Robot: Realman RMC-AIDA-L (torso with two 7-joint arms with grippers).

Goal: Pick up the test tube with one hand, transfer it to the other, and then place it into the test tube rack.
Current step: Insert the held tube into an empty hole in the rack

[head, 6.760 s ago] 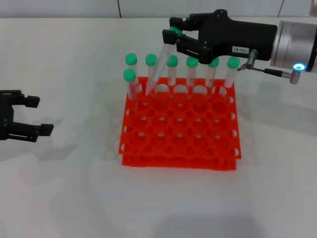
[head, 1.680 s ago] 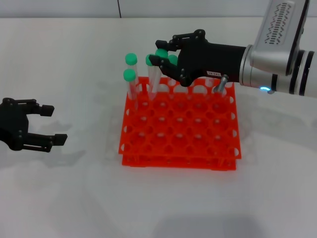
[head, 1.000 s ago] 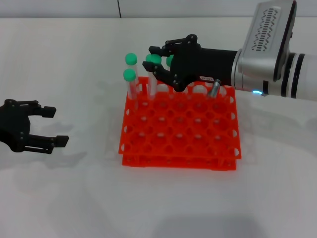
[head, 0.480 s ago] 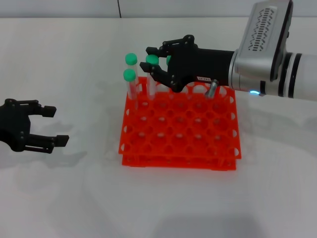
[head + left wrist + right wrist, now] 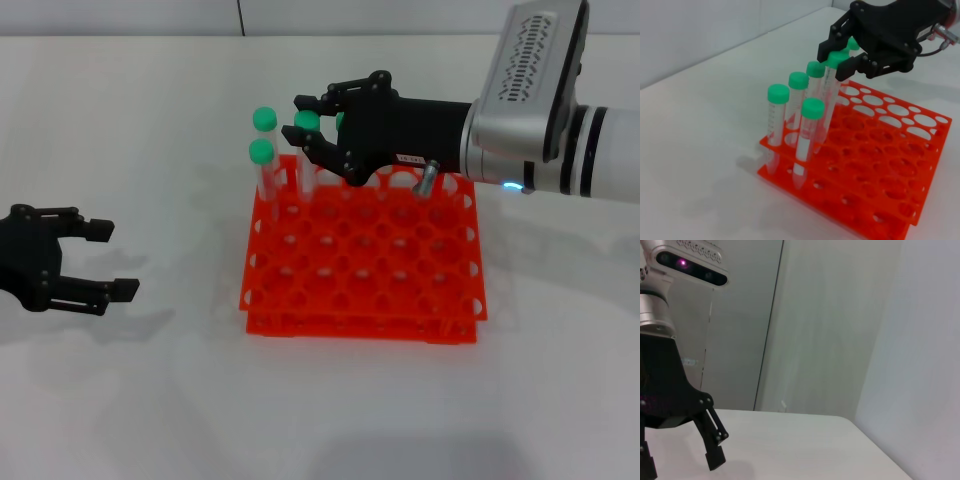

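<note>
Test tube rack: sits under and in front of the right gripper, most holes unfilled; capped tubes stand along its far row and one hole nearer at the corner toward the left gripper, so there is room beside them for one more.
Right gripper: reaches in over the far row, its fingers closed on either side of a green cap, still gripping it.
Left gripper: waits well away from the rack on its own side, low by the table, fingers spread and holding nothing; I judge its part done.
Test tube: stands between the right gripper's fingers, its lower end at a second-row hole, leaning slightly; not yet seated.
Left wrist view: shows the test tube running down to the rack, with the right gripper at its cap, and the neighbour tubes beside it.
Right wrist view: only a wall and the left gripper; no tube, no rack.
</note>
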